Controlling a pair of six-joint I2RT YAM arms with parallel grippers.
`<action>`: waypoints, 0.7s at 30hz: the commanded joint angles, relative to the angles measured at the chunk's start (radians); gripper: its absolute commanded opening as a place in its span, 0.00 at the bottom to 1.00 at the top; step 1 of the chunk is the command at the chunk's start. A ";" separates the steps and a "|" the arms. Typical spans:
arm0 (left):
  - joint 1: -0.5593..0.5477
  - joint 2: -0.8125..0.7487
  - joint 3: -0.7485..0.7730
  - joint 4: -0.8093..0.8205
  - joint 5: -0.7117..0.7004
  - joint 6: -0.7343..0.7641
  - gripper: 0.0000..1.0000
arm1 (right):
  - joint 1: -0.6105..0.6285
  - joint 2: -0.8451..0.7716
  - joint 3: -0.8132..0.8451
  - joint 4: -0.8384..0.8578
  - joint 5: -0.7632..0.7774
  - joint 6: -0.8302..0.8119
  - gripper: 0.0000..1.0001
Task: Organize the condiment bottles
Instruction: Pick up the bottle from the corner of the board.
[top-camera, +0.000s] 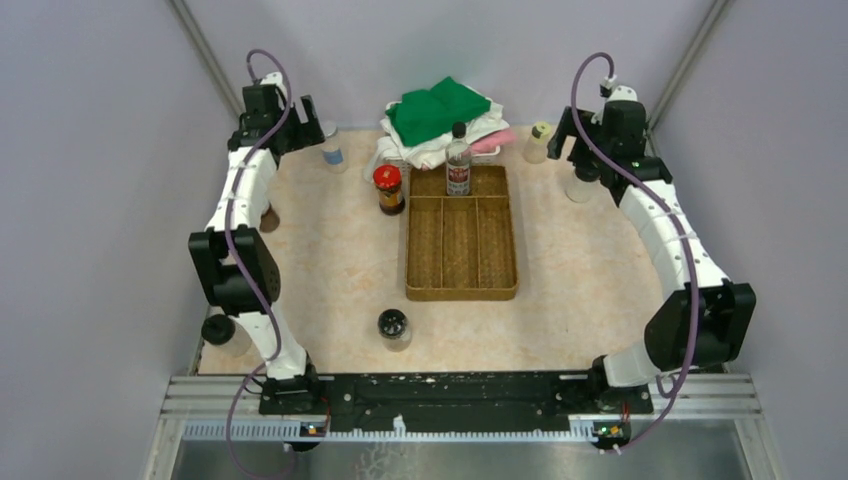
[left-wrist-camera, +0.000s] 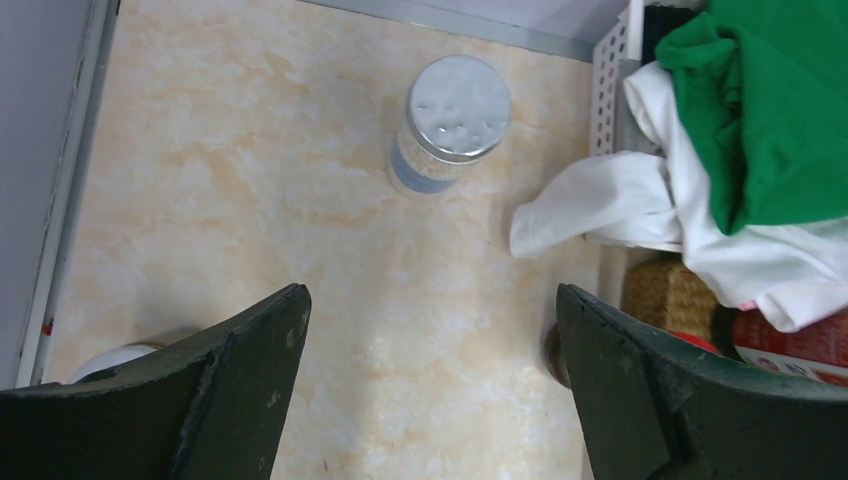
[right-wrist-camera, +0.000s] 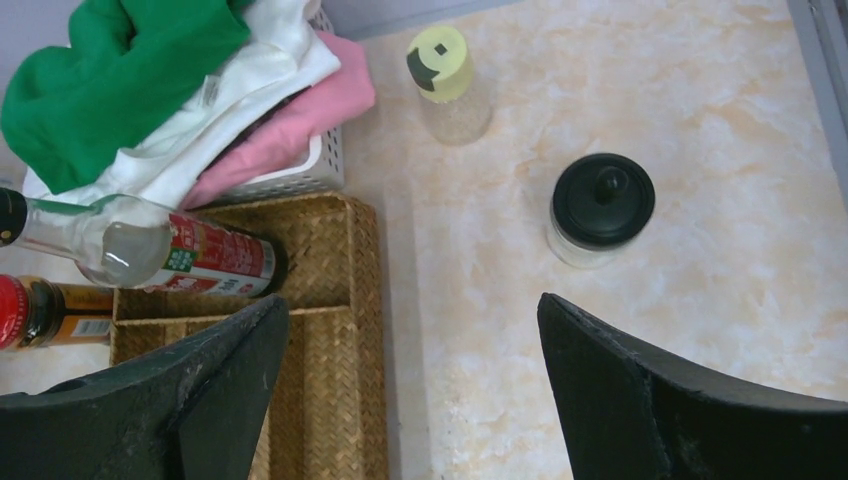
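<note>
Condiment bottles (top-camera: 388, 188) mostly loose around tray (top-camera: 461, 290); tall bottle (top-camera: 458, 160) in its back compartment. I've left gripper (left-wrist-camera: 430, 295) gaping by grey-lidded jar (left-wrist-camera: 455, 115), right gripper (right-wrist-camera: 412, 300) gaping near black-lidded jar (right-wrist-camera: 600, 205), staged for pickups.

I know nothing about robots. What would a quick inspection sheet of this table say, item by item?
Surface: beige marbled table.
Job's things: tall clear bottle standing in the far compartment of the woven tray; red-lidded bottle just left of the tray; grey-lidded jar, yellow-lidded bottle, front black-lidded jar and right black-lidded jar loose on the table.
Clutter: green, white and pink cloths piled on a white basket behind the tray.
Grippers: left pincer open, empty; right pincer open, empty.
Cables: purple cables looped along both arms.
Surroundings: plain grey walls; two more jars beside the left arm.
</note>
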 joint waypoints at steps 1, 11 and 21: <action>0.001 0.057 -0.011 0.158 -0.001 0.050 0.99 | -0.003 0.039 0.026 0.058 -0.074 0.004 0.93; -0.008 0.131 -0.046 0.356 0.020 0.099 0.99 | 0.004 0.122 0.009 0.115 -0.138 0.045 0.91; -0.021 0.224 -0.071 0.492 0.118 0.092 0.99 | 0.006 0.176 -0.002 0.154 -0.172 0.054 0.90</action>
